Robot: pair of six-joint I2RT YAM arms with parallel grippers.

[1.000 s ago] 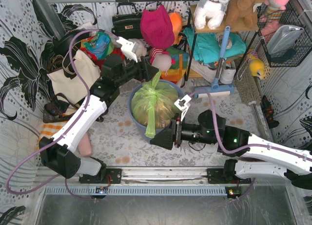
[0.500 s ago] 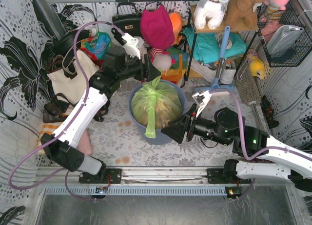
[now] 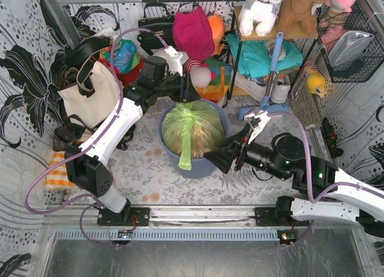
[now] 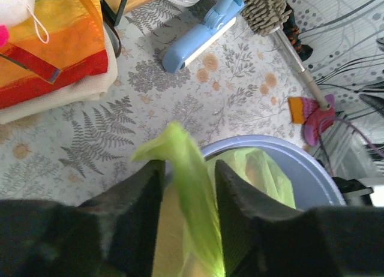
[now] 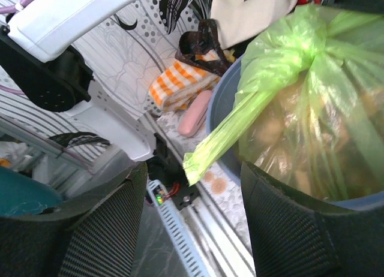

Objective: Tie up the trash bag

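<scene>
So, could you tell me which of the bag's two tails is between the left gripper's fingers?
The far tail, standing up at the bin's back rim; the near tail hangs over the front rim.

Blue bin [image 3: 201,171] beneath left gripper [image 4: 189,175], just ahead of right gripper [image 5: 193,169]. Cream tote [image 3: 90,100] left of left gripper; blue mop head [image 4: 198,40] beyond.

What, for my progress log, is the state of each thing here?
blue bin: upright, full.
trash bag: inside the blue bin, neck knotted, one tail up, one draped over the near rim.
left gripper: jaws open astride the upper tail.
right gripper: jaws open, empty, beside the blue bin.
</scene>
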